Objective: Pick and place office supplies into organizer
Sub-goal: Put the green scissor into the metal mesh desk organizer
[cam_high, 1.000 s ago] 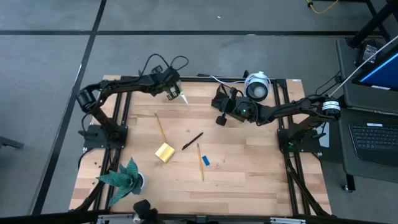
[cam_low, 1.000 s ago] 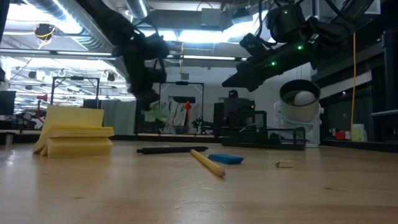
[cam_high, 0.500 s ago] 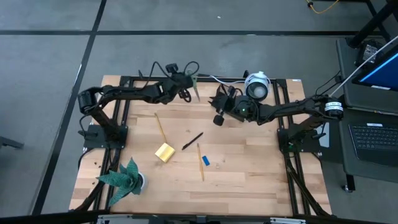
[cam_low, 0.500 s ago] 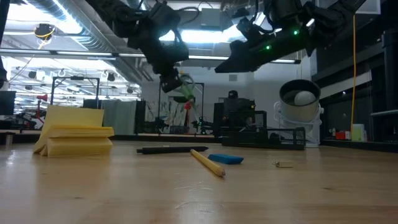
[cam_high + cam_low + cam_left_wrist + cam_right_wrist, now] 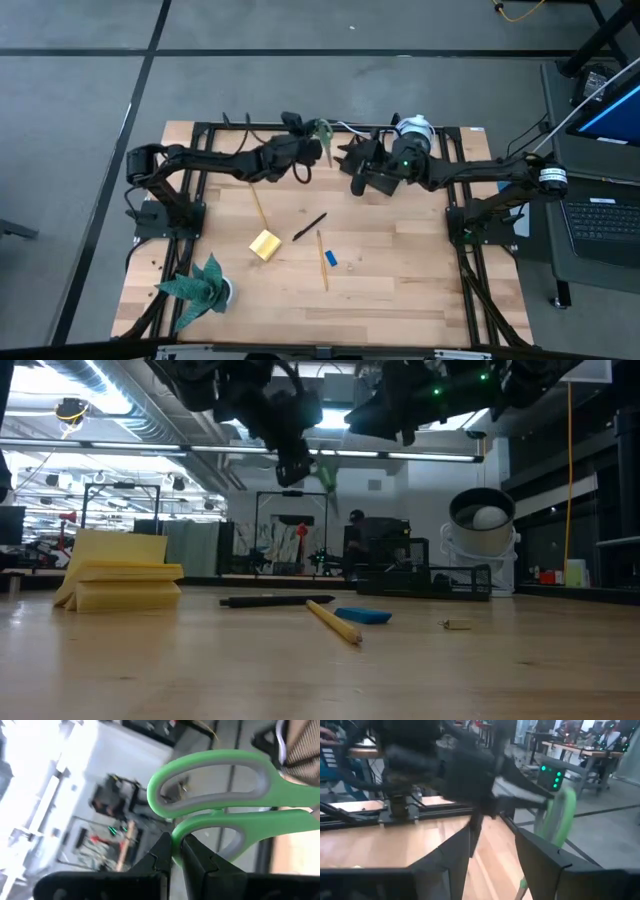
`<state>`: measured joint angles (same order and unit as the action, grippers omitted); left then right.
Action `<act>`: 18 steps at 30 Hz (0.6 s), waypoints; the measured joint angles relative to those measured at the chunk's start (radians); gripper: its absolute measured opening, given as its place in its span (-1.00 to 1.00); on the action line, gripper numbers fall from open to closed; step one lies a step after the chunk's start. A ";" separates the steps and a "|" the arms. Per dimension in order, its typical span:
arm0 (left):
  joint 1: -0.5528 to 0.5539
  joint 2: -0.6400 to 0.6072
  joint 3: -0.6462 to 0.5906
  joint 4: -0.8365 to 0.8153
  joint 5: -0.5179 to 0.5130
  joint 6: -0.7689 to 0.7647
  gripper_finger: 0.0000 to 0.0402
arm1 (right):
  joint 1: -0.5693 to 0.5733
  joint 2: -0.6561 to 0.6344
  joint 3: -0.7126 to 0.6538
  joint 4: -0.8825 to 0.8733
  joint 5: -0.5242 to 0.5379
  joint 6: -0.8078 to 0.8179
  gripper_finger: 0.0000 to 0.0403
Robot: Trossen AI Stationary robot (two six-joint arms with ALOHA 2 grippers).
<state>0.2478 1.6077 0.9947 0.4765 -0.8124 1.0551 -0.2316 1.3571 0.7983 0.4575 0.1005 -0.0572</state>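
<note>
Your left claw (image 5: 172, 855) pinches the scissors (image 5: 225, 805) aloft, right claw (image 5: 492, 852) spread empty; pad (image 5: 265, 244), pen (image 5: 309, 227), pencils (image 5: 322, 259) await on the bench (image 5: 420, 290).

- Grey floor (image 5: 80, 150) all round the wooden table (image 5: 400, 290), crossed by dark seam lines.
- Laptop (image 5: 600, 222) on a dark surface just beyond the table's right side; an angled screen (image 5: 612, 108) glowing blue behind it.
- Yellow cable (image 5: 520, 10) lying on the floor at the far edge.
- Low view: open workshop hall, silver ceiling ducts (image 5: 150, 405), long strip lights (image 5: 400, 455), metal frames and benches (image 5: 125, 520) in the distance.
</note>
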 joint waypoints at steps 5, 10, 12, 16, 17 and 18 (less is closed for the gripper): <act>-0.033 -0.001 -0.007 0.075 0.012 0.082 -0.92 | -0.031 0.000 0.030 -0.045 0.029 -0.005 -0.18; -0.053 -0.001 -0.007 0.074 0.031 0.085 -0.92 | -0.060 0.000 0.042 -0.046 0.031 -0.034 -0.17; -0.061 -0.001 -0.008 0.074 0.054 0.085 -0.92 | -0.069 0.000 0.044 -0.047 0.029 -0.032 -0.17; -0.072 -0.001 -0.008 0.074 0.107 0.085 -0.92 | -0.082 0.001 0.044 -0.073 -0.007 -0.021 -0.17; -0.072 -0.001 -0.008 0.074 0.119 0.085 -0.92 | -0.084 0.001 0.044 -0.075 -0.026 -0.017 -0.17; -0.072 -0.001 -0.008 0.075 0.125 0.085 -0.92 | -0.086 0.001 0.044 -0.078 -0.039 -0.008 -0.17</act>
<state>0.1757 1.6070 0.9863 0.5511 -0.6869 1.1400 -0.3179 1.3579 0.8425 0.3793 0.0611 -0.0651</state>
